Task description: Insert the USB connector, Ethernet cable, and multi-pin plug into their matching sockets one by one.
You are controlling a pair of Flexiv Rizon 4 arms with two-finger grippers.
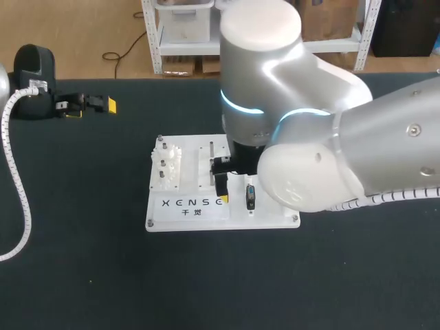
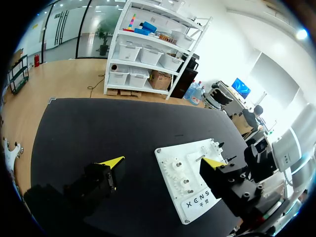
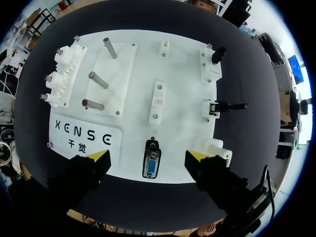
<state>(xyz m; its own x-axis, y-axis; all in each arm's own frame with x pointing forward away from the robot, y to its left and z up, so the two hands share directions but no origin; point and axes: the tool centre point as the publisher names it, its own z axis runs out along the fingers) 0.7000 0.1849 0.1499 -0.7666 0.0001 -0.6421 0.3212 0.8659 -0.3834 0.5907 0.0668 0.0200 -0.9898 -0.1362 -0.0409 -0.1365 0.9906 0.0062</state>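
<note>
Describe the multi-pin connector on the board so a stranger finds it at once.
On the dark table lies a white board. Beside its printed label, at the board's edge, sits the multi-pin connector. Alone among white fixtures, it has a metal shell and bluish face.

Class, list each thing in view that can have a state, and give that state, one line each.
Left gripper: open, empty.
Right gripper: open, empty, over the board.
Multi-pin plug: face up on the board, not gripped.
Ethernet cable: flat at the board's edge, not gripped.
USB connector: near the board's corner, not gripped; whether seated, cannot tell.
</note>
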